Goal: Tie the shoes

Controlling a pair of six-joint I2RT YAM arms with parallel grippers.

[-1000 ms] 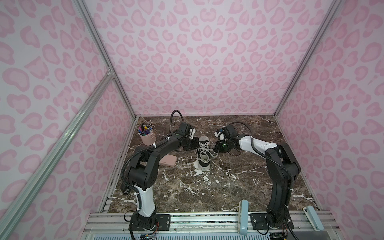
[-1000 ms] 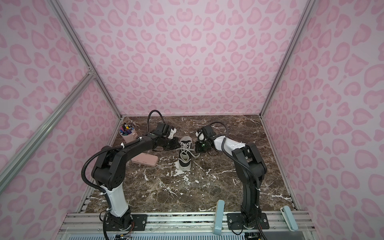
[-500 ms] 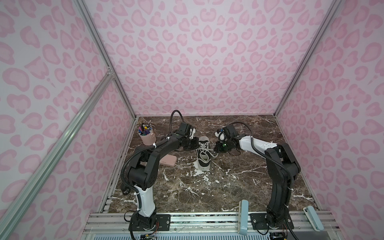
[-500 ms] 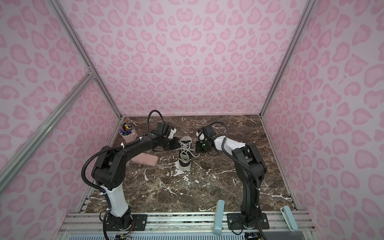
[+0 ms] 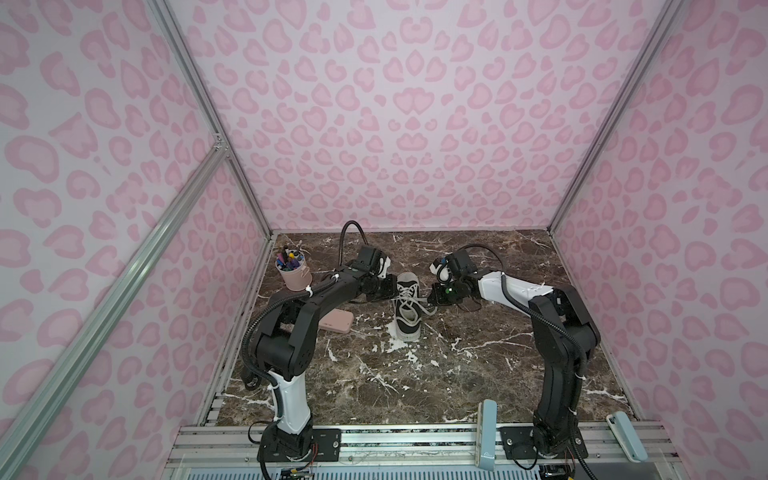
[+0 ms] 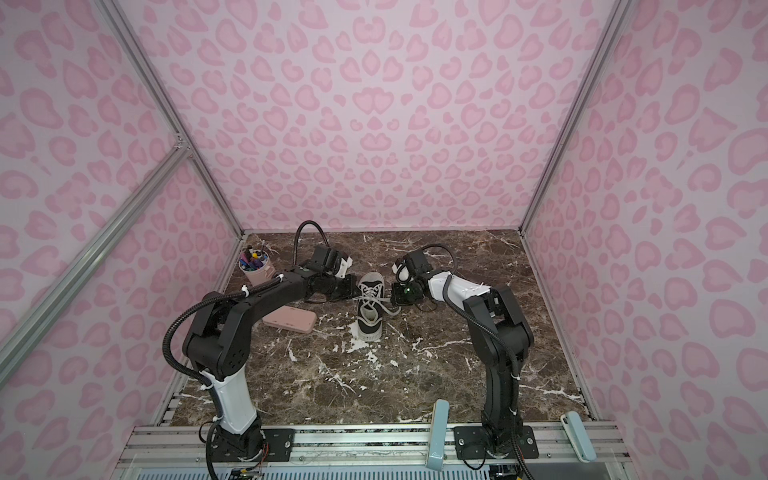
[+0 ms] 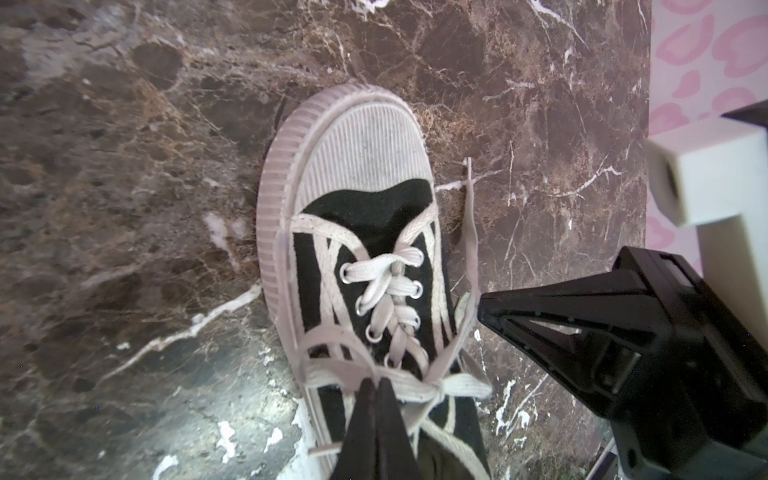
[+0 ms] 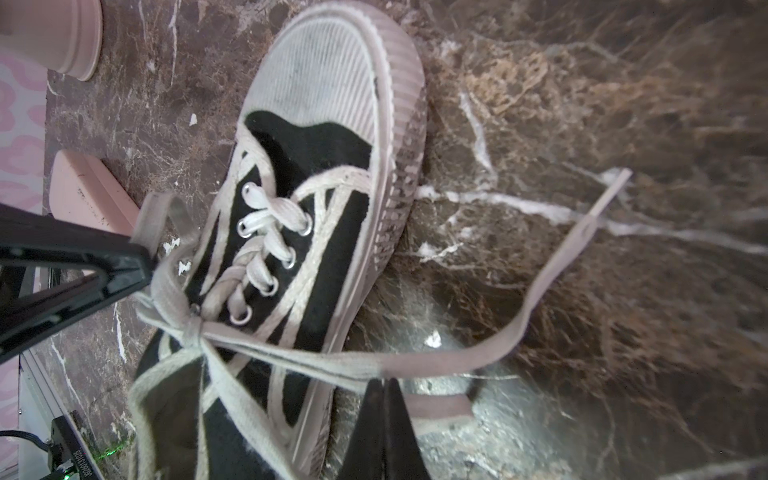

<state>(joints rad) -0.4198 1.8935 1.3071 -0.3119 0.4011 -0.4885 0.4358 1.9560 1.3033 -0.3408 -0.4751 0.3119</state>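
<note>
Where the brown marble tabletop (image 5: 415, 374) meets the left wall, a pink cup (image 5: 294, 276) full of pens stands near the back corner. In front of it and a little toward the middle, a flat pink case (image 5: 336, 322) lies on the marble, partly hidden by the left arm in both top views.

To the right of the case, the left gripper (image 5: 387, 291) reaches in low against the left side of the sneaker (image 5: 408, 309). In the left wrist view its fingertips are pressed together (image 7: 376, 384) on a white strand of the laces (image 7: 386, 286), pinching it just beside the top eyelets.

The black sneaker stands upright on its white sole near the middle of the tabletop, between the two grippers. Its ribbed toe cap points toward the back wall and its heel toward the arm bases. The laces are threaded through all the eyelets and gathered into a knot (image 8: 193, 328) at the top of the lacing, with loops going out to either side.

On the sneaker's right, the right gripper (image 5: 433, 303) sits just beside the shoe. The right wrist view shows its fingertips closed (image 8: 384, 384) on a flat lace strand coming from the knot. Past the pinch, the strand curves away and its free end (image 8: 606, 195) rests on the marble, apart from the shoe.
</note>
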